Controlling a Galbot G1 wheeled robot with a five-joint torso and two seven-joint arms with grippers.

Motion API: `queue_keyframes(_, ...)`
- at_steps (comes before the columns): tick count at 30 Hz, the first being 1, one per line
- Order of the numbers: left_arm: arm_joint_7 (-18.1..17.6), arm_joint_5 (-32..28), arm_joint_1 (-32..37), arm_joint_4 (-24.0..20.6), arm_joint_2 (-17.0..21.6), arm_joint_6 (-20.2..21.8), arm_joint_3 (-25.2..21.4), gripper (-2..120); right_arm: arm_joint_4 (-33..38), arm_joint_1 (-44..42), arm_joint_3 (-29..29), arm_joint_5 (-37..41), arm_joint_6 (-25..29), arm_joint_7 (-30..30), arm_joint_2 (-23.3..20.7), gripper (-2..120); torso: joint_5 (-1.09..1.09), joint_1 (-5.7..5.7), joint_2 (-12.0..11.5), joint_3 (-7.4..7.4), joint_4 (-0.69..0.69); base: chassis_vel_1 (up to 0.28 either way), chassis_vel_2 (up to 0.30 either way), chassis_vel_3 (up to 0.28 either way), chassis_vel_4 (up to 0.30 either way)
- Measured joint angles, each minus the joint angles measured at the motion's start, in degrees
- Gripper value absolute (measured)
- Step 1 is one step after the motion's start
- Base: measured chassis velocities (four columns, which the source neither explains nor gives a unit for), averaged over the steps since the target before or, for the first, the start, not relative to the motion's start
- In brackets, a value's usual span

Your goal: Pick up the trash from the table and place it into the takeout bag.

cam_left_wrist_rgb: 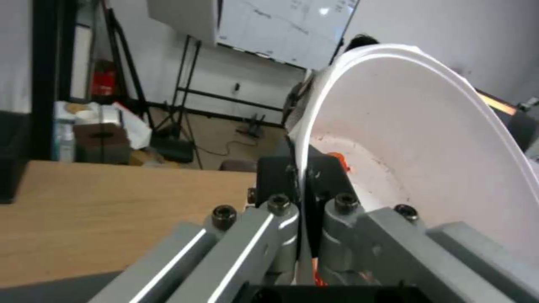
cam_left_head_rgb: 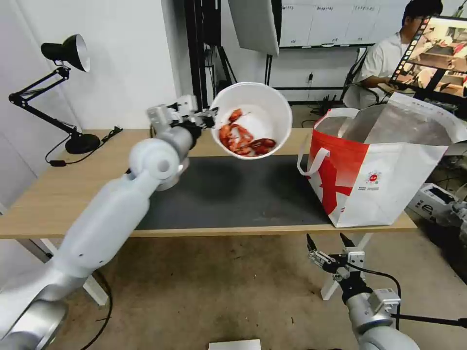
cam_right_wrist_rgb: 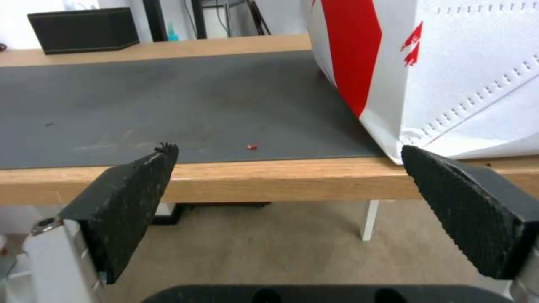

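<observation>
The takeout bag [cam_left_head_rgb: 384, 175] hides the table's [cam_left_head_rgb: 87, 194] right end, perhaps other trash.

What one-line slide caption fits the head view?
Left pincer holds a tilted white round bowl of red scraps above the dark grey mat, beside the white-and-red takeout bag.

No legible text, labels or numbers anywhere.

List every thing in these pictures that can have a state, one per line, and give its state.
white bowl: lifted off the table, tilted, red scraps inside.
left gripper: shut on the bowl's rim.
right gripper: open, below the table's front edge.
takeout bag: upright on the table, mouth open.
desk lamp: off.
</observation>
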Motion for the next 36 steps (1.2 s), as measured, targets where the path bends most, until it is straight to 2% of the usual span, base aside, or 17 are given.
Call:
queue_keyframes(6,-0.04,-0.09,-5.67,4.63,-4.86,0.01,1.98,0,0.00,0.00,0.00,0.00,0.00,0.00,0.00,100,0.00,0.00,0.00,0.00,-0.01,0.000,0.000,0.000,0.000)
queue_keyframes(13,-0.05,-0.33,-10.44,7.57,-7.01,0.01,2.99,0,0.00,-0.01,0.00,0.00,0.00,0.00,0.00,100,-0.01,0.00,0.00,0.00,0.00,0.000,0.000,0.000,0.000)
queue_keyframes(16,-0.83,-0.54,-13.92,9.71,-9.43,0.01,4.55,0,0.00,0.00,0.00,0.00,0.00,0.00,0.00,100,-0.01,0.00,0.00,0.00,0.00,0.000,0.000,0.000,0.000)
queue_keyframes(20,-1.26,-0.40,-14.80,10.84,-10.94,-0.02,5.23,0,0.00,0.00,0.00,0.00,0.00,0.00,0.01,100,-0.01,0.00,0.01,0.00,0.01,0.000,0.000,0.000,0.000)
queue_keyframes(22,-1.94,-0.02,-16.12,12.87,-13.83,-0.11,6.20,0,0.00,0.00,0.00,0.00,0.00,0.00,0.00,100,0.00,0.00,0.01,0.00,0.00,0.000,0.000,0.000,0.000)
queue_keyframes(24,-2.05,0.13,-16.55,13.48,-14.61,-0.20,6.51,0,0.00,0.00,0.00,0.00,0.00,0.00,0.00,100,0.00,0.00,0.01,0.00,0.00,0.000,0.000,0.000,0.000)
queue_keyframes(28,-2.88,0.34,-19.25,17.64,-19.54,-0.41,7.73,0,0.00,0.00,0.00,0.00,0.00,0.00,0.00,100,0.00,0.00,0.01,-0.01,0.00,0.000,0.000,0.000,0.000)
queue_keyframes(29,-2.88,0.34,-19.25,17.64,-19.54,-0.41,7.73,0,0.00,0.00,0.00,0.00,0.00,0.00,0.00,100,0.00,0.00,0.01,-0.01,0.00,0.000,0.000,0.000,0.000)
queue_keyframes(32,-3.53,0.33,-20.43,21.55,-24.03,-1.22,9.14,0,0.00,0.00,0.00,0.00,0.00,0.00,0.00,100,0.00,0.00,0.01,-0.01,-0.01,0.000,0.000,0.000,0.000)
queue_keyframes(36,-4.18,1.51,-20.65,24.35,-26.76,-2.18,10.78,0,0.00,0.00,0.00,0.00,0.00,0.00,0.00,100,0.00,0.00,0.01,0.00,0.00,0.000,0.000,0.000,0.000)
